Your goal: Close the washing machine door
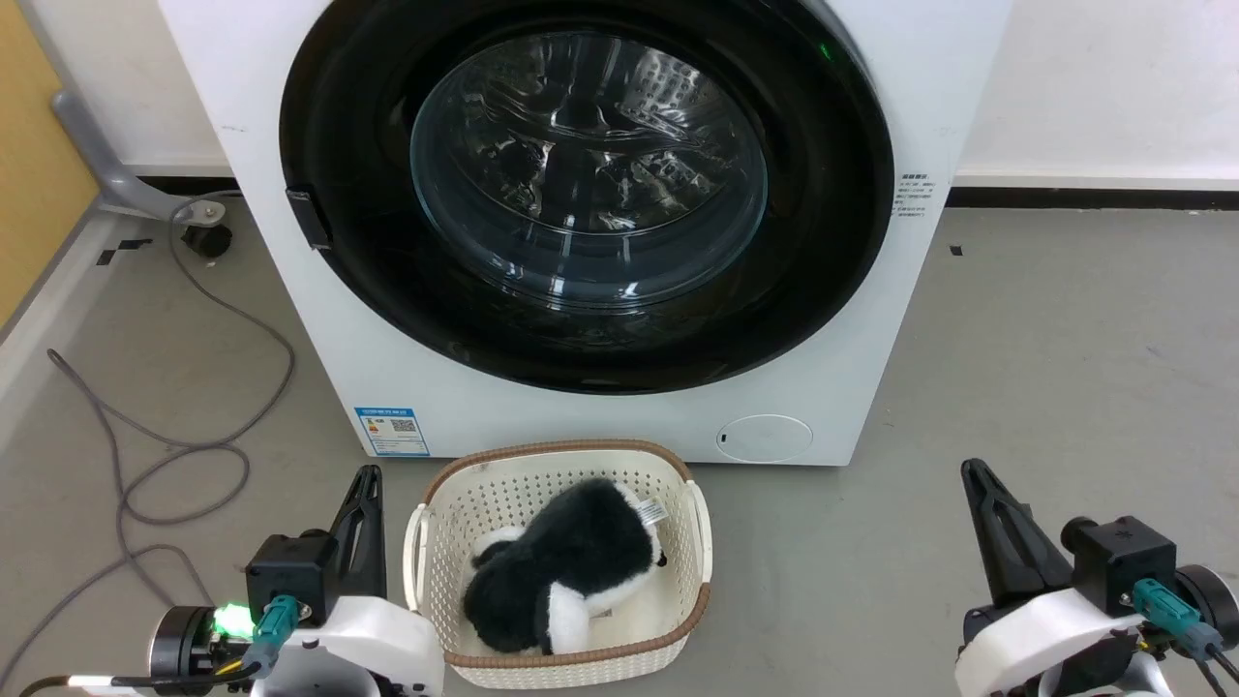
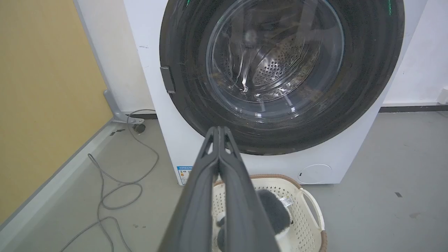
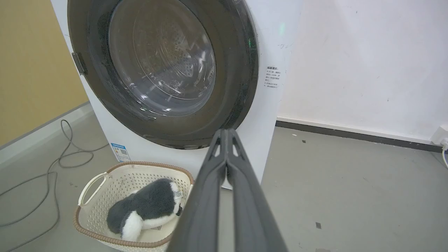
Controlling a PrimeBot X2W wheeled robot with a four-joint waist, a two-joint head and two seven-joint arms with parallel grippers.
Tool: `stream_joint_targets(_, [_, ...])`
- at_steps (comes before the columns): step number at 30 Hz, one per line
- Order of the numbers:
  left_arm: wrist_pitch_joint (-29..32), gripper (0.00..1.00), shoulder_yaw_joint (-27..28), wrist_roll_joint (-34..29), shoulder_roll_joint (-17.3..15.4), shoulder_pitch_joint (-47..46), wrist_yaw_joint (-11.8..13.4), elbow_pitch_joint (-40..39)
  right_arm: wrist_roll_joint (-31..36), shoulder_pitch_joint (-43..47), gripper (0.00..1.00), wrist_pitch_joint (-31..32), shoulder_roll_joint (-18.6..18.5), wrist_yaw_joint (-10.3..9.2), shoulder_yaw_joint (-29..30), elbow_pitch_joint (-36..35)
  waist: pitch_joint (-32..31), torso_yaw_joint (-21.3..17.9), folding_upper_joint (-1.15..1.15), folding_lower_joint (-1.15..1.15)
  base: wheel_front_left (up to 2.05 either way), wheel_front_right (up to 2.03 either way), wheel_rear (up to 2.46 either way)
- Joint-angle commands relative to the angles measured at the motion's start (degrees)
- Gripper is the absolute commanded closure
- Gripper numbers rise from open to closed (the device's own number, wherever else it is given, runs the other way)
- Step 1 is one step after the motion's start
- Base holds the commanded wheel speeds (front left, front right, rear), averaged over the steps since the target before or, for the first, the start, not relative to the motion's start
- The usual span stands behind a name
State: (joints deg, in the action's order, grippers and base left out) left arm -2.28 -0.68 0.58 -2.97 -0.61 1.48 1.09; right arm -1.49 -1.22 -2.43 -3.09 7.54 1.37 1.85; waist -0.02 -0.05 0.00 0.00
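door: washing machine door lies flat against the front of the washing machine, black frame flush all round, no gap visible at the rim
glass: bulging clear window centred in the frame, perforated steel drum visible through it
latch tab: small dark tab on the door's left edge, in the head view
machine: white, stands on grey floor against a white wall; blue sticker low on the left of its front, small round flap low on the right
basket: cream plastic basket with brown rim on the floor just in front of the machine, below the door, not touching it
in basket: black-and-white plush toy lying on its side
left gripper: low at the basket's left side, well clear of the door; fingers pressed together, nothing between them
right gripper: low on the right over bare floor, well apart from the machine; fingers pressed together, holding nothing
cable: grey cable looped on the floor left of the machine
left side: yellow panel along the left edge
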Motion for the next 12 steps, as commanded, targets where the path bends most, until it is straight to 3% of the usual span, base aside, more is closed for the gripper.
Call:
stream_joint_targets(1, [0.3, 1.00, 0.2, -0.4, 0.1, 0.5, -0.3, -0.4, 0.3, 0.9, 1.00, 0.4, 0.2, -0.05, -0.3, -0.6, 0.0, 0.0, 0.00, 0.00, 0.00, 0.00, 0.00])
stream_joint_targets(12, [1.4, 1.00, 0.5, -0.5, 0.1, 0.6, -1.0, -0.8, 1.0, 1.1, 1.00, 1.6, 0.2, -0.05, -0.9, -1.3, 0.0, 0.0, 0.00, 0.00, 0.00, 0.00, 0.00])
